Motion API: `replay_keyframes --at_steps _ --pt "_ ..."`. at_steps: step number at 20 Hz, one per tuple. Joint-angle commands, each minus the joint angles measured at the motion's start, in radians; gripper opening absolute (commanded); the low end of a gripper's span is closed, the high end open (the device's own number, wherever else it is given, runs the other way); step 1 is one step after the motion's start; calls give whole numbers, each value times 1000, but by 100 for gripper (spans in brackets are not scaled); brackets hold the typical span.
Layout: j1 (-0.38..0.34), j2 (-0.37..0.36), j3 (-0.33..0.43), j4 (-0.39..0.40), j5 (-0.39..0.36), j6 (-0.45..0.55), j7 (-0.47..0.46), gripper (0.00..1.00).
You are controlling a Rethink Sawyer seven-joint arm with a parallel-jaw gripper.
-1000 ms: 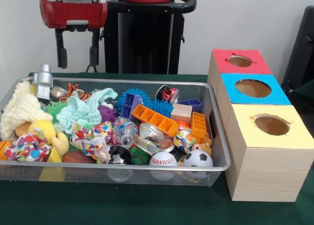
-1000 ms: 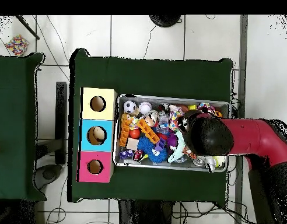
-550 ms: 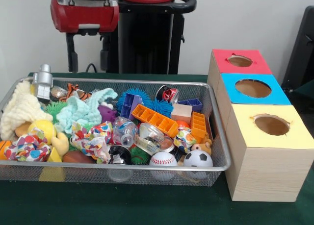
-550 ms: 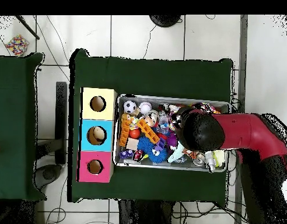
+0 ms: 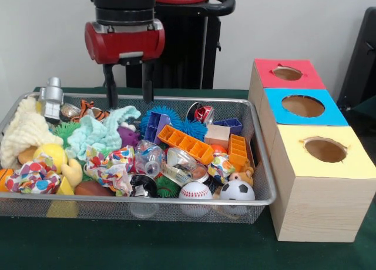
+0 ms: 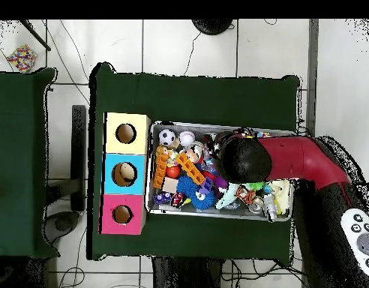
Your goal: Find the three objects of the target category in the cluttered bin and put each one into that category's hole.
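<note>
My gripper [image 5: 128, 98] hangs open and empty over the middle of the wire bin [image 5: 147, 200], well above the toys and left of the blue spiky ball [image 5: 170, 118]. A baseball [image 5: 195, 192], a soccer ball [image 5: 237, 190] and a brown football [image 5: 91, 189] lie along the bin's front wall. Beside the bin stand three boxes with round holes: red [image 5: 287, 73], blue [image 5: 303, 106] and yellow [image 5: 325, 149]. In the overhead view the arm's black head [image 6: 245, 160] hides the gripper over the bin's middle; the soccer ball [image 6: 167, 136] and baseball [image 6: 187, 138] show near the yellow box [image 6: 126, 133].
The bin is packed: orange trays [image 5: 185, 142], a silver robot toy [image 5: 51, 96], a cream cloth [image 5: 23, 129], a colourful cloth [image 5: 111, 167], a tiger toy [image 5: 91, 111], a clear plastic bottle [image 5: 148, 158]. The red arm [image 6: 300, 161] crosses the bin's right end.
The gripper has moved rightward in the front view and come down and toward the bin's front. In the overhead view the arm's head has shifted left. It stays open and empty.
</note>
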Motion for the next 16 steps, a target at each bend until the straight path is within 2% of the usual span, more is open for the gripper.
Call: replay_keyframes --at_steps 1,8,14,16 --pt "18 99 -68 -86 -35 73 26 100" --pt "41 143 -95 -137 -79 32 14 100" --pt "107 191 -205 -202 -76 95 123 100" --pt "116 224 -218 -221 -76 78 118 100"
